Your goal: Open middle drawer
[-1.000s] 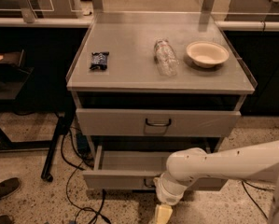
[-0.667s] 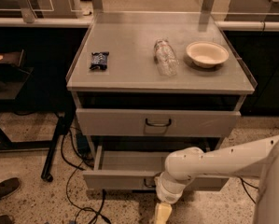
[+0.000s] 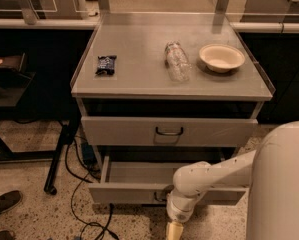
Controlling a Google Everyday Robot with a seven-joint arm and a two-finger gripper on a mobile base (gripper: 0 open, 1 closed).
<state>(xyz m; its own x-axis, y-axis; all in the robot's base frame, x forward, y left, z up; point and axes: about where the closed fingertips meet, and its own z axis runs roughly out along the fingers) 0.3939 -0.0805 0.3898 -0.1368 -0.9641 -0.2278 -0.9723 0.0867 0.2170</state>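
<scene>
The middle drawer (image 3: 139, 191) is the lower grey drawer of the metal cabinet. It is pulled out, and its shallow inside (image 3: 139, 173) shows. Its small dark handle (image 3: 161, 194) peeks out just left of my arm. My white arm comes in from the right and crosses the drawer's front. My gripper (image 3: 174, 230) hangs just below and in front of the front panel, near its centre, pointing down at the floor. It is apart from the handle.
The drawer above (image 3: 169, 131) has a taller front with a loop handle. On the cabinet top (image 3: 139, 79) lie a dark snack packet (image 3: 106, 64), a clear bottle (image 3: 176, 61) and a bowl (image 3: 221, 57). Cables (image 3: 84, 204) and shoes (image 3: 4, 204) lie on the floor at left.
The drawer stays pulled out as before. My gripper stays below its front. The upper part of my arm now fills more of the right edge.
</scene>
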